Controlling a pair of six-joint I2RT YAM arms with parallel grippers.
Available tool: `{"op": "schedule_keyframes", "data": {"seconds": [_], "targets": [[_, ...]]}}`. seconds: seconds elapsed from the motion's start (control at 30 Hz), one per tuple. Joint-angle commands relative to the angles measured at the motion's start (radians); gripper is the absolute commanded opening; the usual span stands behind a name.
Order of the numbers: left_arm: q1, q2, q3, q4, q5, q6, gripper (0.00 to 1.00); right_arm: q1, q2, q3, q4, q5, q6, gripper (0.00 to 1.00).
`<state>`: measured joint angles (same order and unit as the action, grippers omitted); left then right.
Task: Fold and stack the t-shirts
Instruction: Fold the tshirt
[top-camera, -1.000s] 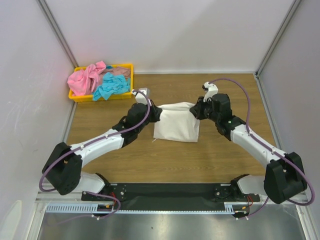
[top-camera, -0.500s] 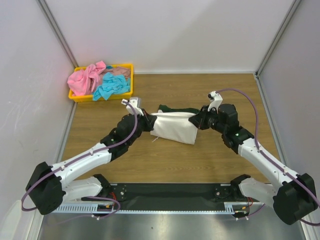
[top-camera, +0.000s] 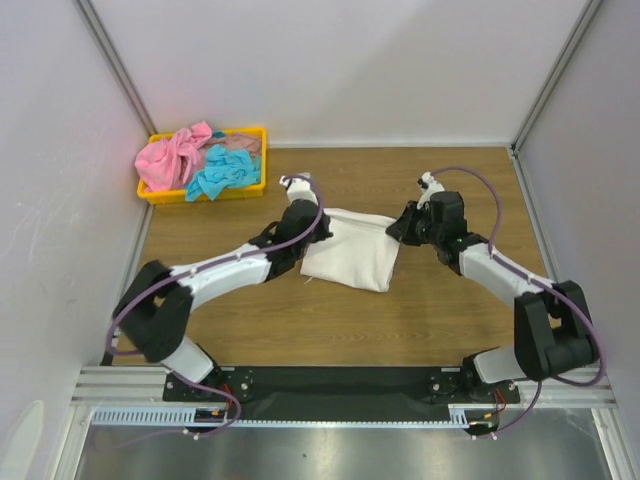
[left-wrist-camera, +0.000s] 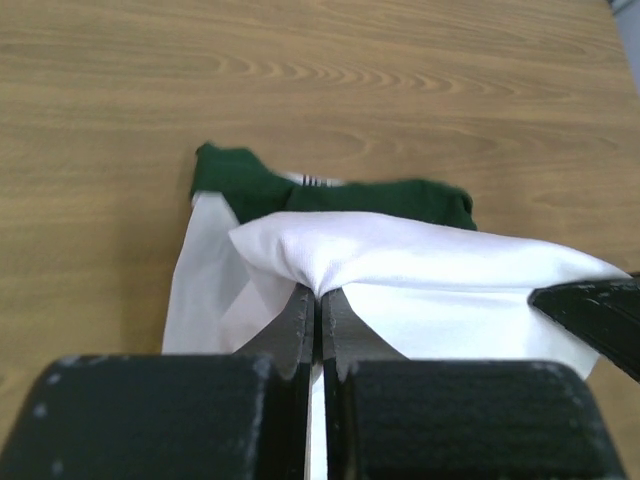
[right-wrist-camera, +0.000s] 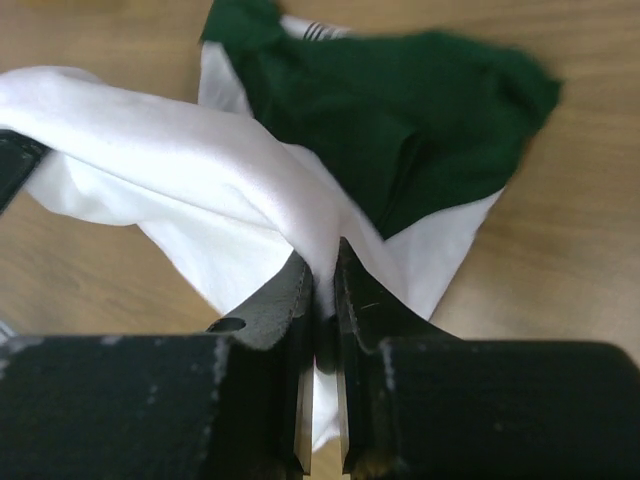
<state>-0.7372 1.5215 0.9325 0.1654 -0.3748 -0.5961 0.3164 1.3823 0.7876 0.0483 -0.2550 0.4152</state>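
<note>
Shirt: white t-shirt (top-camera: 352, 258), dark green sleeves, lying on worktop (top-camera: 420, 320).
Left tool (left-wrist-camera: 318, 300): clamped tight on white cloth.
Right tool (right-wrist-camera: 322, 268): pinching the opposite edge.

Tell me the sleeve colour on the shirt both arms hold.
Dark green sleeve on a white shirt; clearest in the right wrist view.

the black two-finger left gripper (left-wrist-camera: 320, 300) sits at the bottom of the view, its jaws pressed together on a raised fold of the white soft cloth t-shirt with dark green sleeves (left-wrist-camera: 430, 270). the pinched cloth bulges up above the fingertips. beyond it, the green fabric lies flat on the light brown wooden table (left-wrist-camera: 300, 70). a black wedge-shaped part (left-wrist-camera: 595, 310) touches the shirt at the right edge.
</note>
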Motion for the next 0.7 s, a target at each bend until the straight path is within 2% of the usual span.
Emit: {"op": "schedule_keyframes", "data": {"seconds": [0.0,0.1,0.3,0.47,0.67], "targets": [[0.073,0.116,0.153,-0.013,-0.104,0.015,0.0,-0.105,0.095,0.071,0.085,-0.042,-0.015,0.0],[0.105,0.218,0.226,-0.046,-0.098,-0.017,0.0,-0.145,0.222,0.137,0.122,-0.156,-0.032,0.0],[0.183,0.299,0.226,0.016,-0.05,-0.048,0.0,-0.16,0.474,0.245,0.145,-0.243,-0.026,0.0],[0.22,0.353,0.213,0.166,0.071,-0.007,0.01,-0.188,0.509,0.249,0.168,-0.221,-0.001,0.0],[0.223,0.404,0.232,0.204,0.077,0.004,0.01,-0.209,0.486,0.257,0.122,-0.142,-0.029,0.0]]}}
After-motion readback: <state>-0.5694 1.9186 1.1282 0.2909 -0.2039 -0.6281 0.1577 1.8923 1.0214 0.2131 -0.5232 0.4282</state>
